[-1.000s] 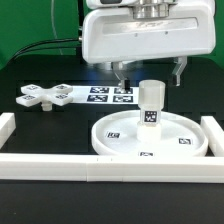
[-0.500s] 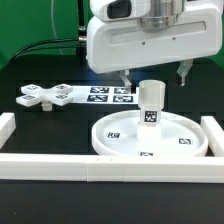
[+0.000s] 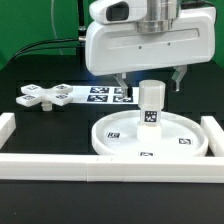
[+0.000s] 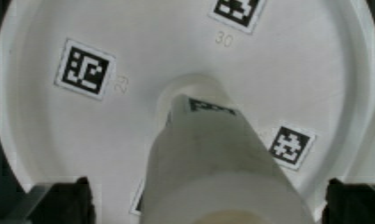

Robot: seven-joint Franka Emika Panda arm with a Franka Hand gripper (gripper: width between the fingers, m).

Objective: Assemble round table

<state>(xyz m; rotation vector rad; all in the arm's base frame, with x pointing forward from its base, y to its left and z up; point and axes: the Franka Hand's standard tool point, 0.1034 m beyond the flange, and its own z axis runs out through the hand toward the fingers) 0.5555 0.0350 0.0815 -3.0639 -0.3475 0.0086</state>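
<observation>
The large round disc (image 3: 150, 138) lies flat on the table, rim up, with markers on its face. The short cylindrical leg (image 3: 150, 103) stands upright at its centre. My gripper (image 3: 149, 80) hangs just above and behind the leg's top, open, one finger on each side, touching nothing. In the wrist view the leg (image 4: 210, 165) rises from the disc (image 4: 95, 140) between the two dark fingertips (image 4: 68, 200). The cross-shaped foot piece (image 3: 40, 97) lies on the table at the exterior view's left.
The marker board (image 3: 105, 95) lies behind the disc. White border rails run along the front (image 3: 100, 166), the exterior view's left (image 3: 7, 125) and right (image 3: 213, 130). A green wall stands at the back.
The gripper has lowered a little and shifted slightly; its jaws stay open. The leg and disc have not moved.
</observation>
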